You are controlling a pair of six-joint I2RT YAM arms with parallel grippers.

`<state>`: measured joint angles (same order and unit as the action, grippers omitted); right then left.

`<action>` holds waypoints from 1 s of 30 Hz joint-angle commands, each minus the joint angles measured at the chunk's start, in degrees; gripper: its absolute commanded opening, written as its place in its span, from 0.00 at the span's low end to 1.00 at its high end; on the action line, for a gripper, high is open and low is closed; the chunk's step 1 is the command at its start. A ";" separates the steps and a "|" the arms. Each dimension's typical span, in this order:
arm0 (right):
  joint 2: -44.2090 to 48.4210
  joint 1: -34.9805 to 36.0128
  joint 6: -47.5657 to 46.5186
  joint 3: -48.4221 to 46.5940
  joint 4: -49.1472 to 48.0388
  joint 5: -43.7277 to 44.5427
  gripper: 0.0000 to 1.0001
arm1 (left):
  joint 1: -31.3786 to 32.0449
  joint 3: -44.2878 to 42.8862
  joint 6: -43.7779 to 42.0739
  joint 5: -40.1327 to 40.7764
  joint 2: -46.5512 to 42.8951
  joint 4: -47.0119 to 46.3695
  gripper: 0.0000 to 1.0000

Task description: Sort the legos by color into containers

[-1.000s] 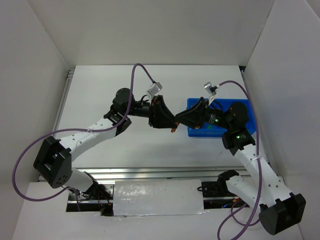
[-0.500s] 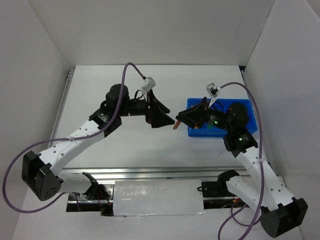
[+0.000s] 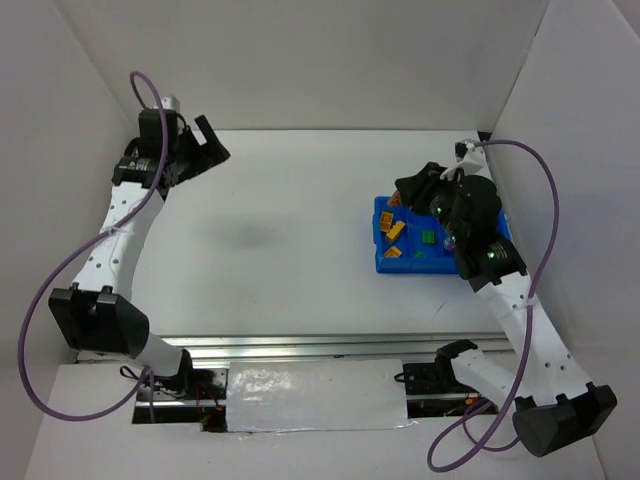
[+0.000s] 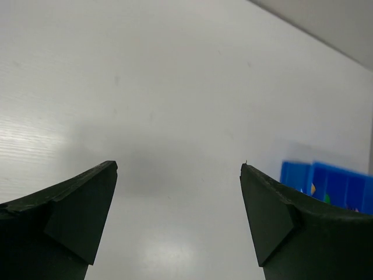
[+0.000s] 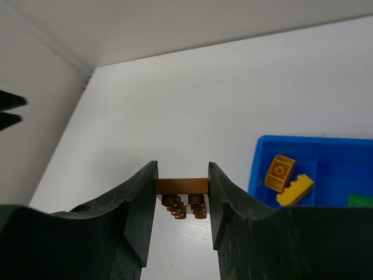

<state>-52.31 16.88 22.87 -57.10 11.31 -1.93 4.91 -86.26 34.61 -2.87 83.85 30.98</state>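
A brown lego (image 5: 182, 186) sits clamped between the fingers of my right gripper (image 5: 182, 175), studs facing down. That gripper (image 3: 408, 186) hangs over the table just off the back left corner of the blue tray of containers (image 3: 377, 240). In the tray's left compartment (image 5: 315, 146) lie yellow and orange legos (image 5: 280, 172), and a green lego (image 3: 428, 237) lies further right. My left gripper (image 3: 212, 140) is far off at the table's back left corner. It (image 4: 179, 169) stands wide open with nothing between its fingers.
White walls close in the table at the back and on both sides. A purple cable loops above each arm. The tray's far edge (image 4: 326, 184) shows small at the right of the left wrist view.
The two grippers met over the table's middle with the brown lego between them. My left gripper opened, let go and swung to the back left. My right gripper carried the lego back toward the tray.
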 commanded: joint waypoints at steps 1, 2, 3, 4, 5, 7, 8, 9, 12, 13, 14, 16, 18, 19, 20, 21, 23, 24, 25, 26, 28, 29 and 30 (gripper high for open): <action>-2.35 -0.10 2.53 -5.12 12.47 12.73 0.00 | -1.12 -8.83 -0.33 10.95 3.84 6.09 1.00; -2.09 -0.10 3.57 -5.13 13.64 17.62 0.00 | -1.48 -8.23 -0.86 11.05 4.30 6.19 1.00; -1.57 -0.27 4.97 -5.04 14.43 19.93 0.00 | -1.48 -7.01 -0.69 10.96 4.39 6.28 1.00; -0.52 -0.27 5.16 -4.17 13.57 22.13 0.00 | -1.48 -4.99 -0.60 10.18 3.52 5.67 1.00; 0.01 -0.27 4.90 -3.38 12.17 25.46 0.00 | -1.48 -1.14 0.01 9.73 2.90 4.80 0.99; 0.02 -0.45 3.85 -1.79 9.09 28.72 0.00 | -1.39 2.39 1.33 8.60 0.89 5.58 0.99; -0.50 -0.45 3.06 -1.61 8.64 30.92 0.00 | -1.39 5.19 2.73 8.07 0.18 6.62 1.00; -1.29 -0.54 3.23 -0.91 8.29 31.90 0.00 | -1.30 6.01 3.79 7.28 -0.44 7.59 1.00; -6.29 -1.33 5.07 -0.91 12.23 33.48 0.00 | -1.13 7.86 4.76 4.81 -2.38 8.83 1.00; -7.35 -1.68 5.51 -1.34 13.90 33.57 0.00 | -0.34 6.73 4.94 5.42 -1.94 9.96 0.99; -8.23 -1.85 7.34 -2.30 15.91 33.75 0.00 | 0.19 6.11 5.03 6.29 -1.33 11.71 1.00; -9.12 -2.21 8.50 -3.37 17.96 36.99 0.00 | 0.63 5.75 4.85 6.30 0.08 11.82 1.00; -9.99 -4.74 9.91 -3.72 18.05 39.11 0.00 | 0.72 5.40 4.33 6.21 0.17 10.68 1.00; -10.52 -5.89 9.91 -3.98 18.39 39.37 0.00 | 0.81 4.09 3.28 6.21 0.34 10.50 1.00; -11.05 -7.12 11.39 -5.64 19.35 39.46 0.00 | 0.89 2.78 2.84 6.56 0.78 10.94 1.00; -12.10 -9.83 11.66 -6.17 20.49 38.77 0.00 | 1.07 0.15 1.79 6.91 2.09 12.33 0.99; -12.72 -12.20 11.93 -6.44 20.86 39.02 0.00 | 1.51 -2.06 0.64 7.35 3.68 13.31 1.00; -12.99 -13.44 11.76 -6.18 20.25 39.11 0.00 | 2.03 -2.85 0.55 7.70 4.99 13.75 0.99; -13.16 -16.07 11.49 -6.01 20.07 39.72 0.00 | 2.30 -3.47 0.55 7.88 5.35 14.02 1.00; -13.51 -16.44 11.49 -5.83 20.24 39.81 0.00 | 2.56 -3.39 0.72 7.45 5.70 13.93 0.99; -14.30 -21.26 9.83 -5.13 18.58 39.12 0.00 | 2.83 -2.61 1.07 6.57 6.23 13.32 1.00; -14.57 -22.15 9.39 -4.52 18.05 39.55 0.00 | 2.83 -2.43 0.99 6.04 6.41 13.23 1.00; -15.70 -23.03 9.30 -4.68 17.96 39.99 0.00 | 2.83 -2.16 0.81 6.13 6.67 13.31 0.99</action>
<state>-66.59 -3.57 32.95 -60.77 30.57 35.31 7.29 -88.51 36.23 4.03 89.32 43.48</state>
